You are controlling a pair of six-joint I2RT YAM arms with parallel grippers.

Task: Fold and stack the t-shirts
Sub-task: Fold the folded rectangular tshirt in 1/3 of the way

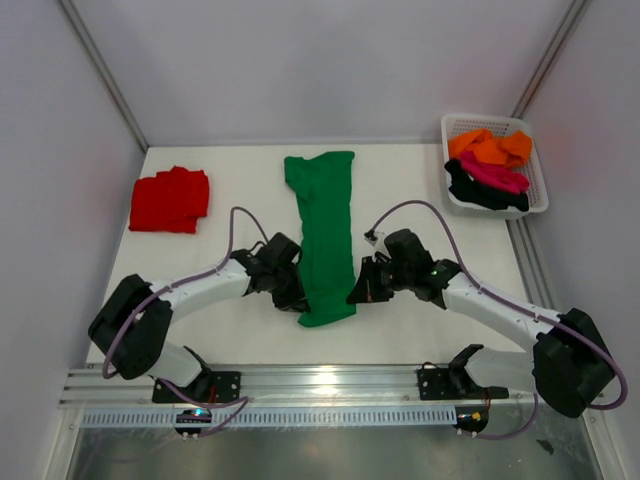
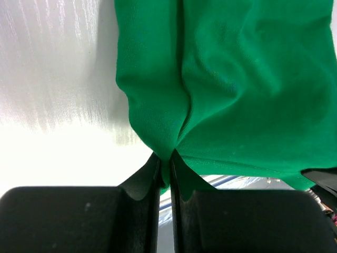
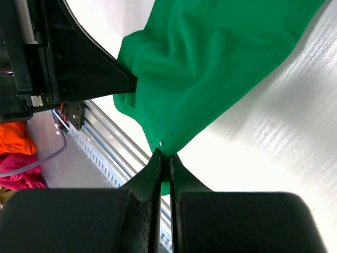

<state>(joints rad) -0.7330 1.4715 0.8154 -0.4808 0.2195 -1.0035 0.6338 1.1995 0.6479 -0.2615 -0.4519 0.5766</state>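
Observation:
A bright green t-shirt (image 1: pixel 323 230) lies as a long narrow strip down the middle of the table. My left gripper (image 1: pixel 296 296) pinches its near left edge, and the cloth (image 2: pixel 231 89) bunches between the shut jaws (image 2: pixel 165 161). My right gripper (image 1: pixel 354 294) is shut on the near right edge, green fabric (image 3: pixel 210 68) puckering into its fingertips (image 3: pixel 164 158). A folded red t-shirt (image 1: pixel 170 199) rests at the far left. Orange (image 1: pixel 490 148), magenta (image 1: pixel 492 174) and black (image 1: pixel 478 190) t-shirts lie crumpled in the basket.
The white mesh basket (image 1: pixel 538 190) stands at the far right corner. Grey walls close the table at the back and sides. A metal rail (image 1: pixel 320 385) with both arm bases runs along the near edge.

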